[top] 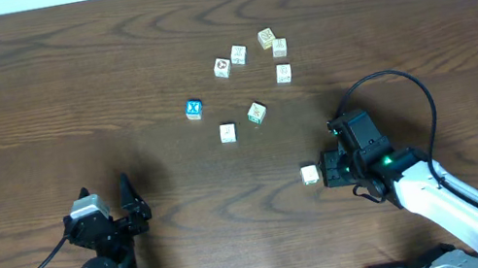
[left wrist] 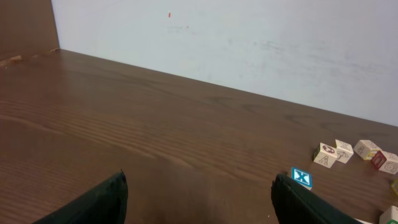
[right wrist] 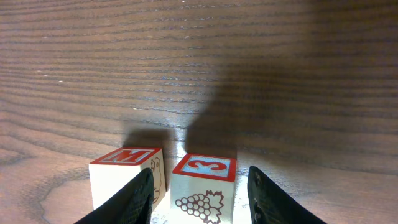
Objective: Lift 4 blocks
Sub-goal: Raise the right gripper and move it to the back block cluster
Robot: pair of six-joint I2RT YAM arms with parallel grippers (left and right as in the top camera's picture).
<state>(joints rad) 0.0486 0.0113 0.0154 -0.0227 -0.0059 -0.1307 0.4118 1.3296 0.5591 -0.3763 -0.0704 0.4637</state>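
Between the fingers of the right hand (right wrist: 200, 191) one block (right wrist: 204, 167) sits ungripped on the table (right wrist: 186, 62). Idle, the left hand (left wrist: 199, 182) gapes wide and empty. Most lifts likely remain.

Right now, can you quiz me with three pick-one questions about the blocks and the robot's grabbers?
1. Where is the block with the red 3?
A) between the fingers of the right gripper
B) on a stack
C) against the wall

2. How many blocks have a blue top?
A) none
B) one
C) three

3. How is the left gripper?
A) open and empty
B) shut on a block
C) shut on a cable

Answers:
1 A, a finger stands on each side of it.
2 B, only one blue block shows on the table.
3 A, its fingers stand wide apart, nothing between.
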